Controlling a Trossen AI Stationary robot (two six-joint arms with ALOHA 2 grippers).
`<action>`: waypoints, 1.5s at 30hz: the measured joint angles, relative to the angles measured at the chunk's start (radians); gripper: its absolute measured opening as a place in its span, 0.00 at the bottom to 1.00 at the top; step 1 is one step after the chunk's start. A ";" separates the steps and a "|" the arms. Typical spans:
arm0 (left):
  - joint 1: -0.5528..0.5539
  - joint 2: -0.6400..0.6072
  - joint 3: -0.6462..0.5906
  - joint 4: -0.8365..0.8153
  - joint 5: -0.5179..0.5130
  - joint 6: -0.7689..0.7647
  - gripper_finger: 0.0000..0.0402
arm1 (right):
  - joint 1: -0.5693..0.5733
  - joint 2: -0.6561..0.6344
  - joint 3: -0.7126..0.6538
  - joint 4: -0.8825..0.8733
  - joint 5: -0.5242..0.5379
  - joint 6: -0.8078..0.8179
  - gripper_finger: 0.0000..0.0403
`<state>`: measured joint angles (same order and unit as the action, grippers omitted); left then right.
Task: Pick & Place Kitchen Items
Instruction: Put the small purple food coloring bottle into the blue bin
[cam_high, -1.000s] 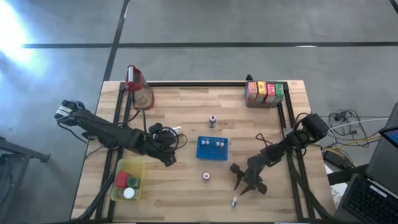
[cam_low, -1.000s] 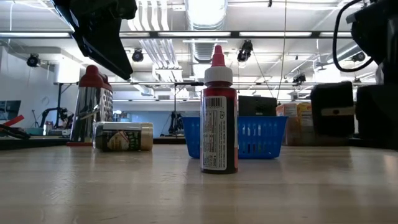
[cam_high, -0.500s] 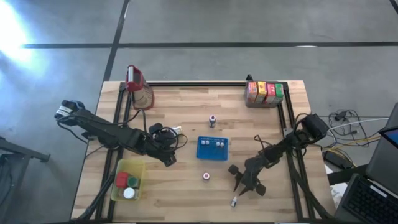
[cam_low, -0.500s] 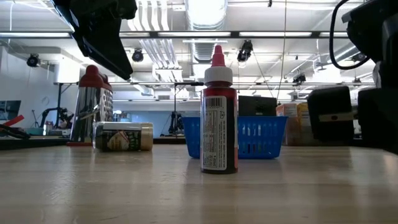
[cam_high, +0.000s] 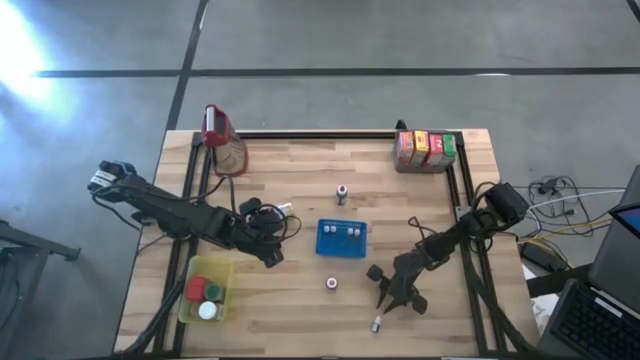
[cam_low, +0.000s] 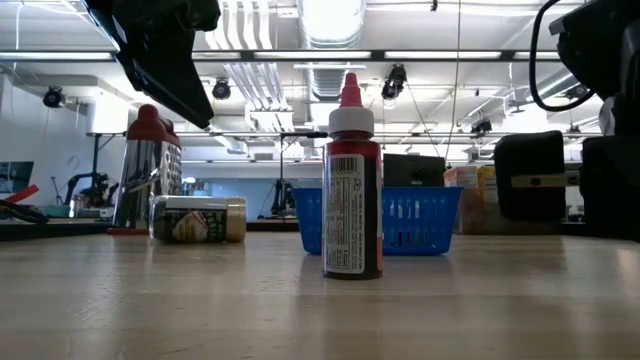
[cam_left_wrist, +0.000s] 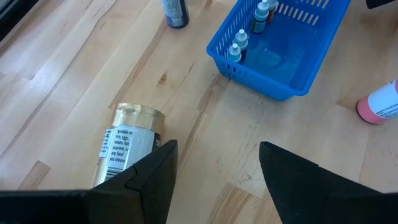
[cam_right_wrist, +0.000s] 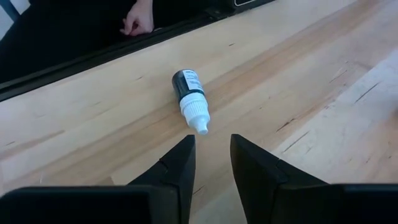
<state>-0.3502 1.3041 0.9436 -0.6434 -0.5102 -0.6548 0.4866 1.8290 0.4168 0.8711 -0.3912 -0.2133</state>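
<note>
Two arms of mine are over the tabletop (cam_high: 300, 160). My left gripper (cam_high: 272, 257) hangs apart-fingered and empty beside the toppled spice jar (cam_left_wrist: 127, 144), near the blue tray (cam_high: 342, 238) holding small bottles. My right gripper (cam_high: 385, 296) has its fingers (cam_right_wrist: 173, 169) drawn to a narrow gap with nothing between them, pointing at the little black dropper bottle (cam_right_wrist: 189, 98) lying on its side just ahead near the front edge. With so slim a gap, I judge the fingers could nudge the bottle and roll it away rather than straddle it
</note>
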 joint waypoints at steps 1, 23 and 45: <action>0.000 0.000 0.000 0.000 0.000 0.000 0.58 | 0.000 0.000 0.000 0.000 0.000 -0.002 0.25; 0.000 0.000 0.000 0.007 0.000 0.000 0.58 | -0.002 0.223 0.103 0.178 -0.128 0.013 0.38; 0.000 0.000 0.000 0.007 0.000 0.000 0.58 | 0.001 0.256 0.145 0.197 -0.144 0.100 0.40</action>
<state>-0.3500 1.3041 0.9436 -0.6360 -0.5100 -0.6548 0.4873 2.0846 0.5617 1.0679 -0.5348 -0.1133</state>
